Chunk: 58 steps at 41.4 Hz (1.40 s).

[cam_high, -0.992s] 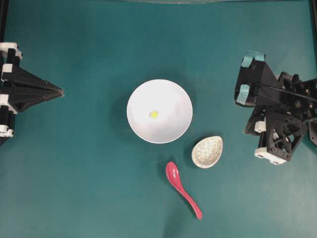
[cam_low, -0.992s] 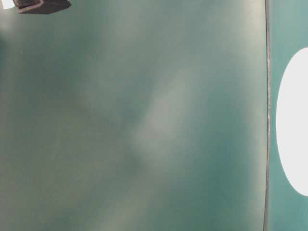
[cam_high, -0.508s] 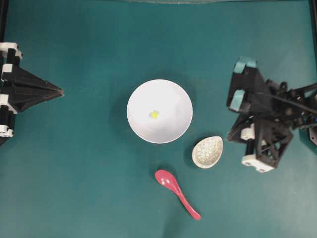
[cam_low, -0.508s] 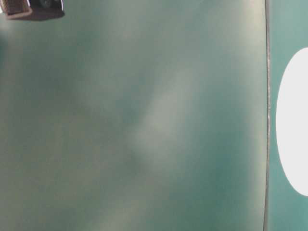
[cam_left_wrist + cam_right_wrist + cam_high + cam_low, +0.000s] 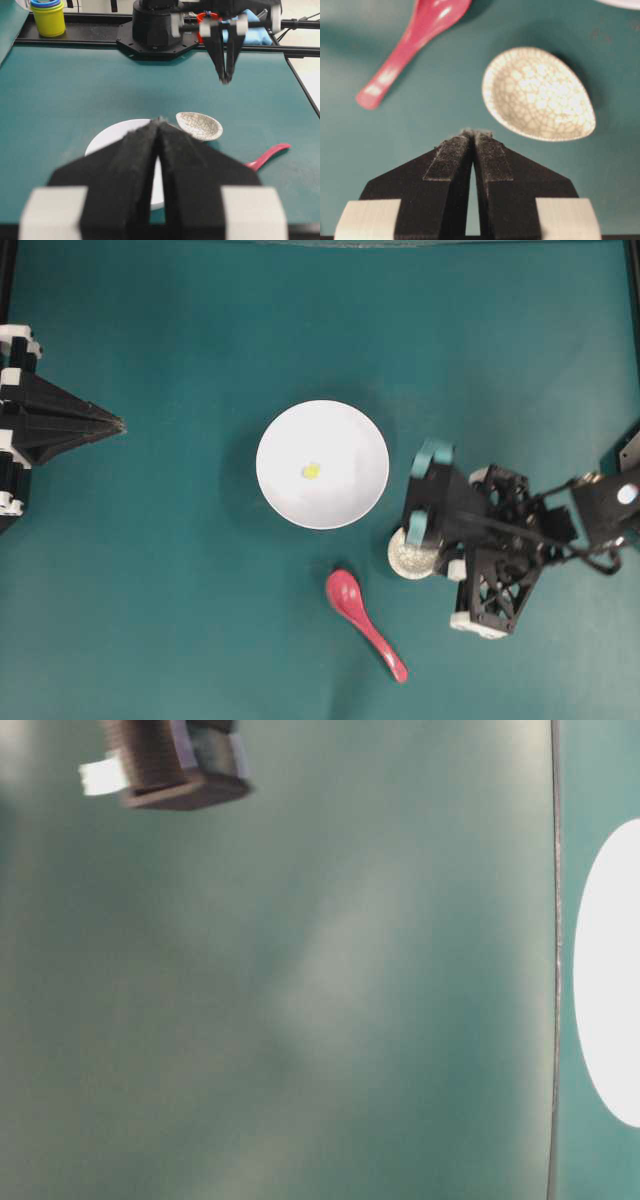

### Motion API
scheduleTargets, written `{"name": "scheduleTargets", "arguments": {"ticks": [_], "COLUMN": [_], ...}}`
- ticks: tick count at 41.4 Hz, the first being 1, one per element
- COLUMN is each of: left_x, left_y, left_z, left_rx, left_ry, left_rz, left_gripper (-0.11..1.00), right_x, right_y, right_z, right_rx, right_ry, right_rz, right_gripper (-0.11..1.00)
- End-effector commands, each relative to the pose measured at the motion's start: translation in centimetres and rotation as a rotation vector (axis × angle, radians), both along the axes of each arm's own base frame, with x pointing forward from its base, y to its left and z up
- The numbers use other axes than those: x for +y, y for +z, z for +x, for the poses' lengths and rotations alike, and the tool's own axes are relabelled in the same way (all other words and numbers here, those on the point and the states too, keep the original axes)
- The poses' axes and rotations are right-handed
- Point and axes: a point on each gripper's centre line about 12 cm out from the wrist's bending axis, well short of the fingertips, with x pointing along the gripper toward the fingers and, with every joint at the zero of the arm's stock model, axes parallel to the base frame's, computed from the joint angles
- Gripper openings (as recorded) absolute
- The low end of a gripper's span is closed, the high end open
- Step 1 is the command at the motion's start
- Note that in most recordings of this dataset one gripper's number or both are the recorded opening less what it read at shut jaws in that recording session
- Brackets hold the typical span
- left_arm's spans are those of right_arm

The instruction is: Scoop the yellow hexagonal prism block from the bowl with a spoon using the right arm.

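Observation:
The white bowl (image 5: 345, 435) sits mid-table with the tiny yellow block (image 5: 311, 471) inside it. The pink-red spoon (image 5: 362, 618) lies on the mat below the bowl, and shows in the right wrist view (image 5: 415, 35) and the left wrist view (image 5: 267, 154). My right gripper (image 5: 474, 134) is shut and empty. It hangs above the mat beside the speckled spoon rest (image 5: 537, 95), and the spoon is ahead to its left. From above, the right arm (image 5: 470, 540) covers part of the rest. My left gripper (image 5: 122, 425) is shut and empty at the left edge.
The spoon rest (image 5: 405, 558) lies between bowl and spoon, half hidden under the right arm. Stacked cups (image 5: 48, 17) stand at the far table edge. The table-level view is blurred, showing only the bowl's edge (image 5: 610, 970) and part of the right arm (image 5: 175, 765).
My right arm has swung from the right edge in towards the middle and now hangs over the spoon rest, still shut. The left arm has not moved.

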Motion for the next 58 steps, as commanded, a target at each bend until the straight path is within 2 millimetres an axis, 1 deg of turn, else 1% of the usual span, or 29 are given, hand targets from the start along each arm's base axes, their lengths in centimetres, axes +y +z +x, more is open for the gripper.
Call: {"name": "scheduleTargets", "arguments": {"ticks": [1, 6, 9, 13, 18, 23, 33, 39, 49, 54, 58], "left_x": [0.0, 0.0, 0.0, 0.0, 0.0, 0.0, 0.0, 0.0, 0.0, 0.0, 0.0], "left_y": [1.2, 1.2, 1.2, 1.2, 1.2, 1.2, 1.2, 1.2, 1.2, 1.2, 1.2], "left_z": [0.2, 0.2, 0.2, 0.2, 0.2, 0.2, 0.2, 0.2, 0.2, 0.2, 0.2], "left_rx": [-0.028, -0.029, -0.028, -0.028, -0.028, -0.028, -0.029, -0.029, -0.029, -0.028, -0.029], "left_ry": [-0.002, -0.002, -0.001, -0.002, 0.000, -0.001, -0.001, -0.001, -0.001, -0.001, -0.001], "left_rz": [-0.002, -0.003, -0.005, -0.014, -0.026, -0.028, -0.026, -0.026, -0.026, -0.028, -0.028], "left_gripper": [0.01, 0.01, 0.01, 0.01, 0.01, 0.01, 0.01, 0.01, 0.01, 0.01, 0.01], "right_x": [1.3, 2.4, 2.8, 2.6, 1.9, 1.4, 1.2, 1.1, 1.0, 1.0, 1.0], "right_y": [-0.2, -1.2, -1.7, -2.6, -3.9, -5.0, -6.8, -7.4, -7.5, -7.5, -7.5], "right_z": [0.1, -0.1, -0.4, -0.7, -1.2, -1.4, -1.0, -0.7, -0.7, -0.6, -0.7], "right_rx": [-0.019, -0.017, -0.016, -0.002, 0.018, 0.017, -0.030, -0.028, -0.031, -0.032, -0.031], "right_ry": [0.075, 0.170, 0.216, 0.246, 0.278, 0.322, 0.426, 0.454, 0.462, 0.461, 0.462], "right_rz": [-0.047, -0.140, -0.189, -0.234, -0.289, -0.347, -0.427, -0.455, -0.467, -0.466, -0.468], "right_gripper": [0.07, 0.09, 0.13, 0.23, 0.41, 0.51, 0.51, 0.51, 0.50, 0.46, 0.40]}}
